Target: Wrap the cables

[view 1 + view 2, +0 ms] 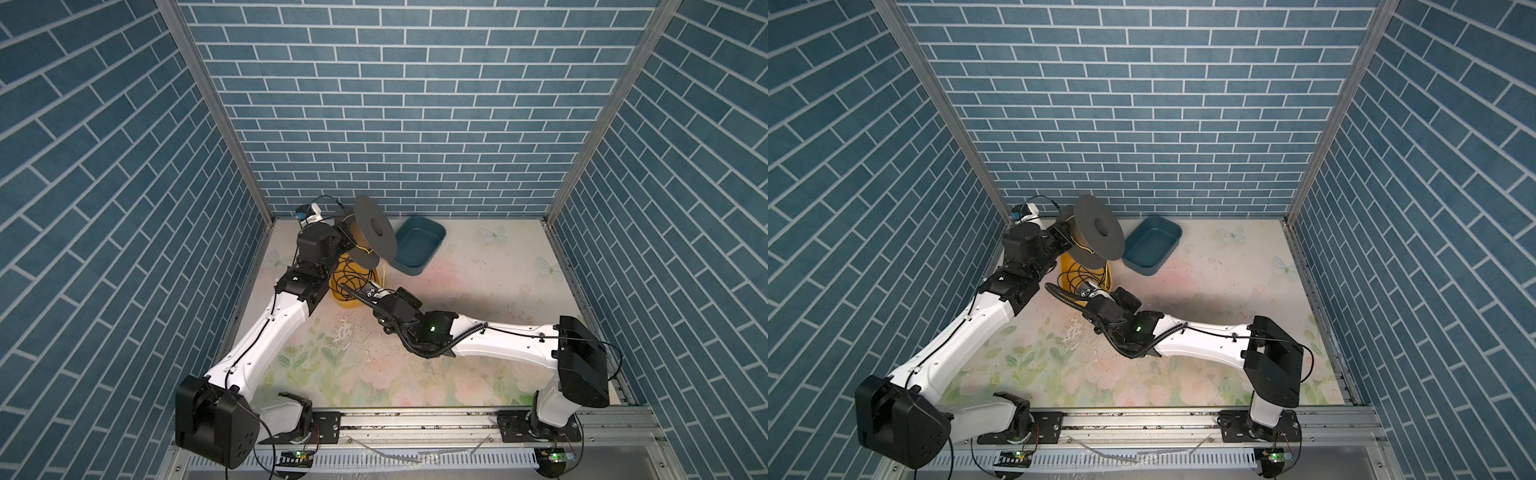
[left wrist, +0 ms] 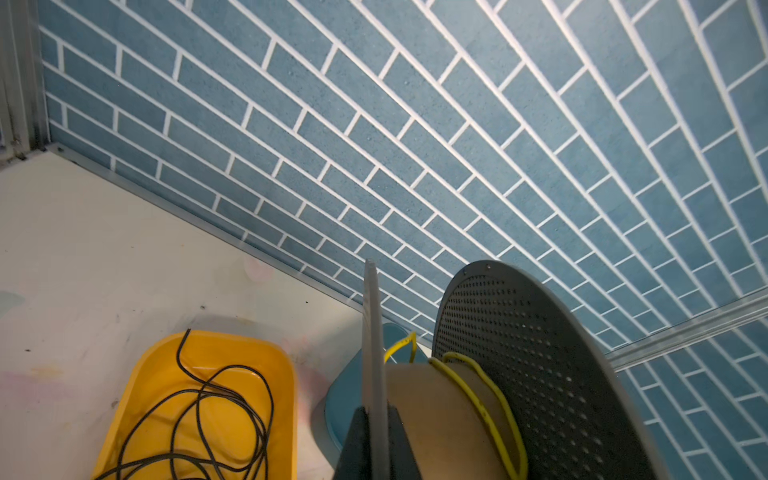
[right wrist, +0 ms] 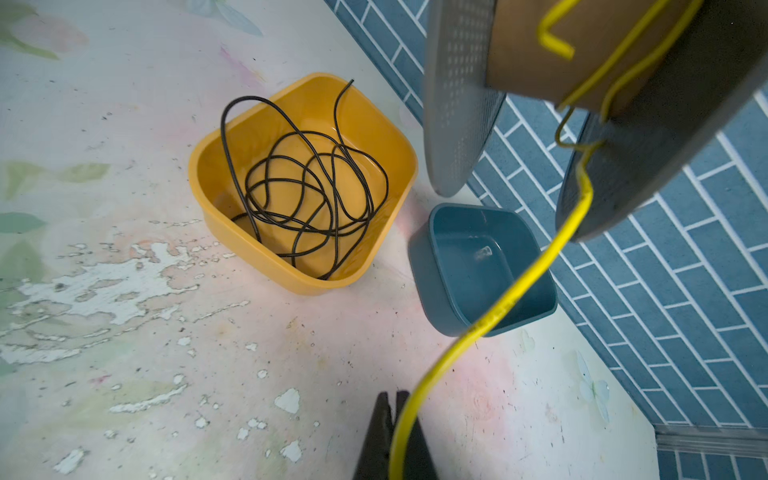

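A grey spool (image 1: pixel 374 226) (image 1: pixel 1098 230) with a brown core (image 2: pixel 432 415) hangs tilted in the air near the back wall. My left gripper (image 2: pixel 376 409) (image 1: pixel 348 233) is shut on its plain flange (image 2: pixel 371 332), one finger on each face. A few turns of the yellow cable (image 2: pixel 486 411) lie around the core beside the perforated flange (image 2: pixel 540 374). From there the cable (image 3: pixel 532 274) (image 1: pixel 384 274) runs down to my right gripper (image 3: pixel 392 395) (image 1: pixel 372 286) (image 1: pixel 1088 289), which is shut on it, well above the table near the yellow bin.
A yellow bin (image 3: pixel 199 166) (image 1: pixel 345 302) under the spool holds a tangle of thin black wire (image 3: pixel 307 187). A blue bin (image 3: pixel 440 270) (image 1: pixel 419 245) stands to its right by the back wall (image 1: pixel 415 124). The floral table (image 1: pixel 478 291) lies bare to the right.
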You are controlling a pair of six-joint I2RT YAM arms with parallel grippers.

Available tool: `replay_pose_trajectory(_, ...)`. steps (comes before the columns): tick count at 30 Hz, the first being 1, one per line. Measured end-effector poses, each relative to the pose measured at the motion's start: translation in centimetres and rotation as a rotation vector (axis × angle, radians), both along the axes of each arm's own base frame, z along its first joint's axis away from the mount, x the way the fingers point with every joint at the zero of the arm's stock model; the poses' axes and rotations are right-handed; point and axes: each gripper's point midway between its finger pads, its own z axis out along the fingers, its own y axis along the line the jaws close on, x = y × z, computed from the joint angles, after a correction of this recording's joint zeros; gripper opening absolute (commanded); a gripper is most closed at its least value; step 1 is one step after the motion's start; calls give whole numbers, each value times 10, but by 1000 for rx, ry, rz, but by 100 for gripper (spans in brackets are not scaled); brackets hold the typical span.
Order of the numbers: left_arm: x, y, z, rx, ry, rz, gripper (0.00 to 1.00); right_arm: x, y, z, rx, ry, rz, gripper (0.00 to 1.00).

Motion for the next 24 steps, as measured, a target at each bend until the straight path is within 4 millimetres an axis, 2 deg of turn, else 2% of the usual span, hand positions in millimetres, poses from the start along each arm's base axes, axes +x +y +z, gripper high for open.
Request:
replay_pose_trajectory(4,-7,-15,0,105,-8,-5,0,-6,2,3,1,9,30,0)
replay_pose_trajectory(7,-11,-22,-2,174,-12,-1,0,-10,1,18,38,11,49,0)
replay_pose_trajectory(12,-15,-29,-4,223,-11,-8,0,-19,-15,77,176,-22,75,0)
replay_pose_trajectory(15,-17,-34,-6,225,-2,-27,0,-25,-26,98,235,-35,93,0)
replay_pose_trajectory(24,-34,-53,-25,325,56,-87,0,-28,-35,105,249,-24,135,0)
